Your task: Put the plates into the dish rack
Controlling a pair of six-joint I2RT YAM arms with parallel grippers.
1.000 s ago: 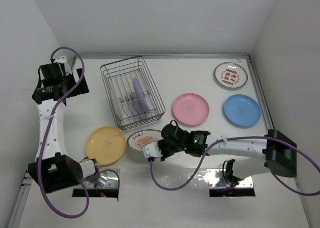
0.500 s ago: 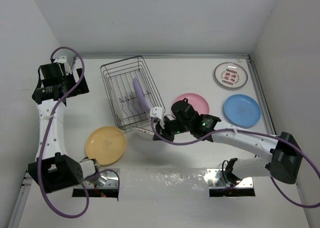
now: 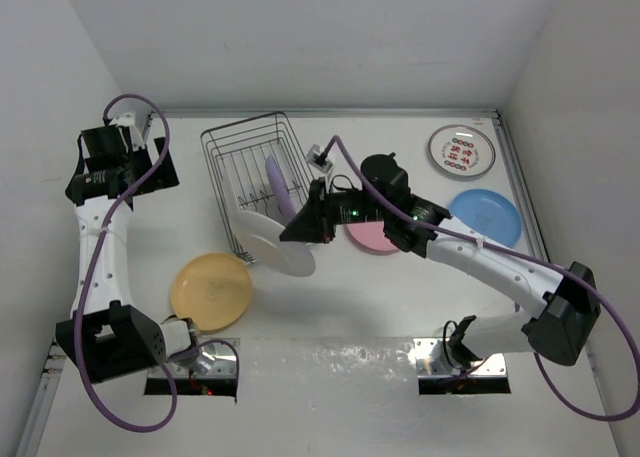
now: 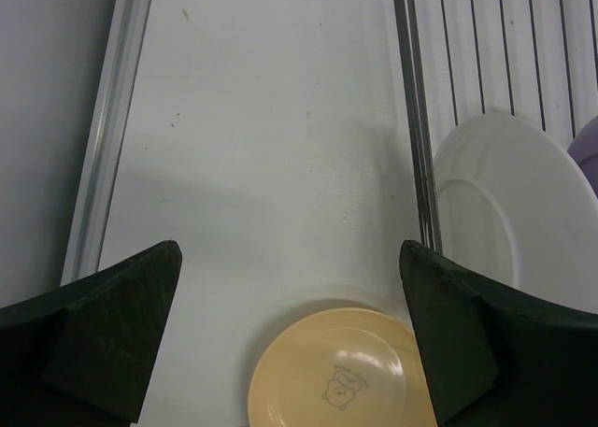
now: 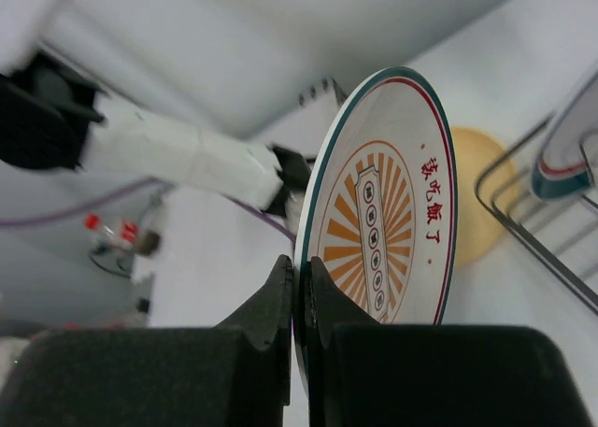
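Rim of the round white orange-printed plate (image 5: 383, 221) sits pinched in the right fingers (image 5: 262, 352), dark wire dish rack (image 3: 250, 182) apparently at its 12 o'clock; left fingers (image 4: 93, 334) wide.

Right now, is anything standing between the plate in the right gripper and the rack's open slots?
Nothing loose. The printed plate, clamped on edge in the right gripper, hangs at the dish rack's near end. The purple plate fills one slot, and the slots farther back look free.
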